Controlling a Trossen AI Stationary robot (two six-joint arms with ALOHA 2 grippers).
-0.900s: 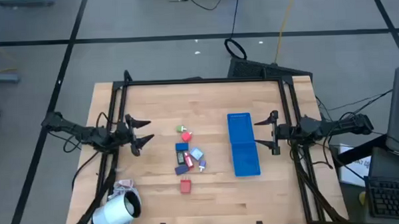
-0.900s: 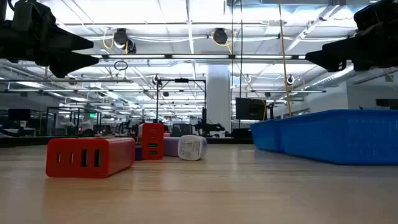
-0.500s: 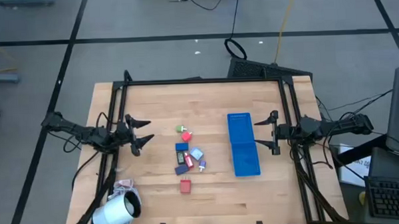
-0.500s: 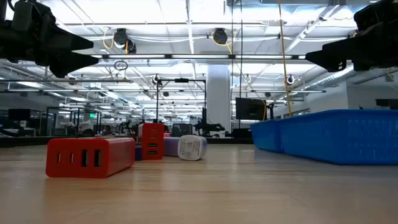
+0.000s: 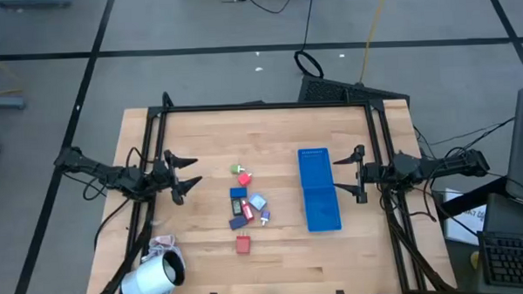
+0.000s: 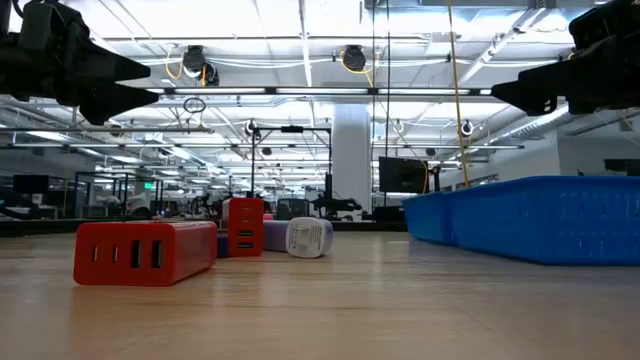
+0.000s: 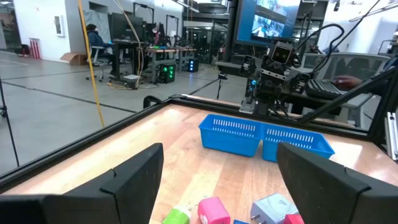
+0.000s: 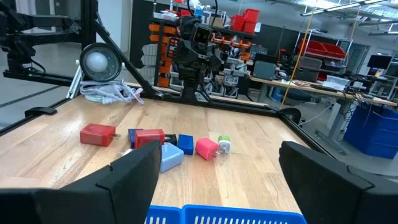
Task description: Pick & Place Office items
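I have both arms parked at the table edges with nothing in either: the left gripper (image 5: pixel 186 177) hovers at the left side with its fingers spread and empty, and the right gripper (image 5: pixel 348 175) sits just beside the blue tray (image 5: pixel 319 190), jaws wide apart and empty too.

The office items (image 5: pixel 246 205) lie in a loose cluster on the wooden table (image 5: pixel 200 136), between the left gripper and the tray. From above I make out a green piece (image 5: pixel 237 169) touching a pink-red one (image 5: pixel 244 178) at the far end, a packed middle group of dark blue, red and light blue blocks, and a red block (image 5: pixel 243 244) lying apart at the near end. In the low view that red block (image 6: pixel 146 252) reads as a small charger-like brick with slots on its face.

I judge these to be light, rigid plastic pieces with smooth sides, likely to skid on the wood if nudged. None looks fragile. I would take each across its narrow width, on the flat opposing faces. The lone red block is the easy start, since there is room around it; the middle group is packed tight, and I cannot tell from here which pieces actually touch. A big white lamp (image 5: pixel 152 278) lies at the near left corner, well clear.
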